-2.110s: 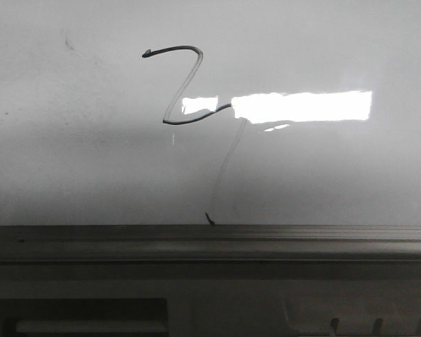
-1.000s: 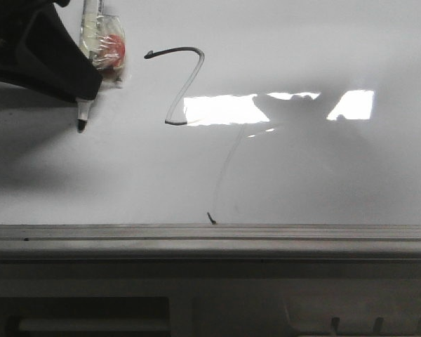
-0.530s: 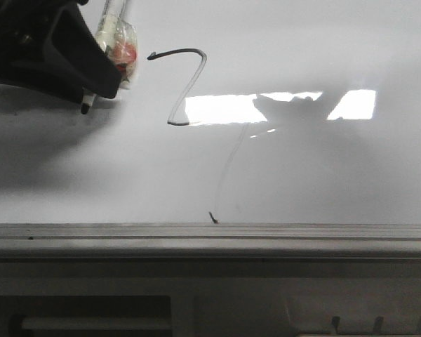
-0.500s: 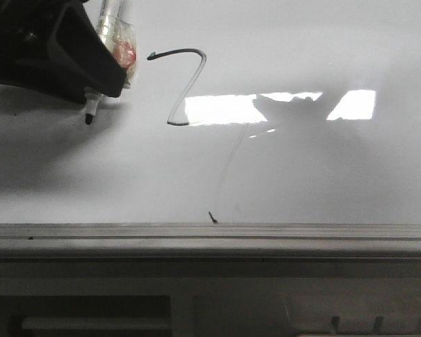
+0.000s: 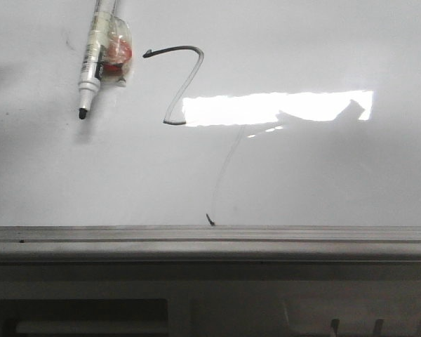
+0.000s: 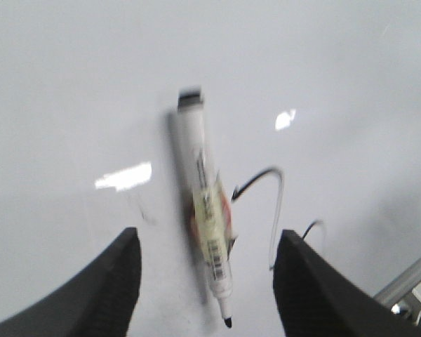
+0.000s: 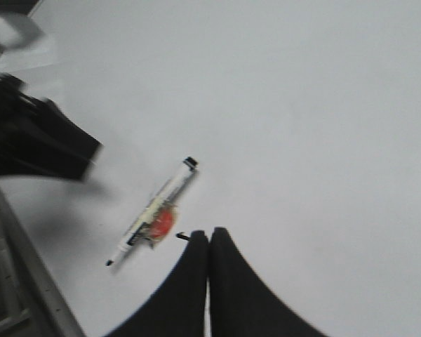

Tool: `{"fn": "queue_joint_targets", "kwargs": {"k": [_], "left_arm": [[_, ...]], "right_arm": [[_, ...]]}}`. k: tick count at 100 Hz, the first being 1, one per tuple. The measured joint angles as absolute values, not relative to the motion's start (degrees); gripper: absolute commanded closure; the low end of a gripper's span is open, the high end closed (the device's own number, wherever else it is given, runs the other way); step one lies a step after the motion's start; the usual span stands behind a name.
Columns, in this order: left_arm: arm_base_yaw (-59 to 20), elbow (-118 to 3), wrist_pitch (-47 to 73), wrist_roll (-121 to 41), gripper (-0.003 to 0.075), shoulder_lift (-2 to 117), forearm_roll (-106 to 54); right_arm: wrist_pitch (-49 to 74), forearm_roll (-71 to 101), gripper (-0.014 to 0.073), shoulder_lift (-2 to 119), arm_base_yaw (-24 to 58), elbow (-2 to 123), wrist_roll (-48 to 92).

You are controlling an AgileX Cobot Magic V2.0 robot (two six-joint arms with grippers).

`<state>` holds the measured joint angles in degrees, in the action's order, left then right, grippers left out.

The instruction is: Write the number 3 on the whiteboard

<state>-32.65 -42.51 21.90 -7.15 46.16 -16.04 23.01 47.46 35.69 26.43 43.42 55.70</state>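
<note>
The whiteboard (image 5: 302, 168) fills the front view. On it is the number 3 (image 5: 181, 77), a dark hooked stroke with a diagonal and short base and a faint line trailing toward the ledge. A white marker (image 5: 92, 60) with a red taped patch lies free on the board just left of the stroke, its uncapped tip toward the ledge. My left gripper (image 6: 207, 235) hangs open above the marker (image 6: 205, 210), touching nothing, with the stroke (image 6: 275, 203) beside it. My right gripper (image 7: 210, 233) is shut and empty, near the marker (image 7: 154, 214). Neither gripper shows in the front view.
A grey metal ledge (image 5: 210, 242) runs along the board's near edge. A bright rectangular reflection (image 5: 288, 107) crosses the board right of the stroke. The right wrist view shows my dark left arm (image 7: 35, 144) over the board and the ledge (image 7: 17, 281).
My left gripper let go of the marker and drew back out of the front view. The marker now lies alone on the board beside the stroke.
</note>
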Motion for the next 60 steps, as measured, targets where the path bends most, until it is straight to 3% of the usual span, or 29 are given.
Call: {"fn": "queue_joint_targets", "kwargs": {"k": [13,34,60], "left_arm": [[-32.65,-37.35,20.68,-7.15,0.0745,25.67,-11.03],[-32.65,-26.17,21.70,-6.70,0.0741,0.09,-2.71],[-32.65,-24.62,22.55,-4.81,0.0741,6.62,-6.45]], "right_arm": [[10.16,46.35,0.0641,24.95,26.43,32.04,55.70],[-6.35,47.29,0.0641,14.23,26.43,14.40,55.70],[-7.75,49.10,0.0641,12.38,26.43,11.24,55.61]]}}
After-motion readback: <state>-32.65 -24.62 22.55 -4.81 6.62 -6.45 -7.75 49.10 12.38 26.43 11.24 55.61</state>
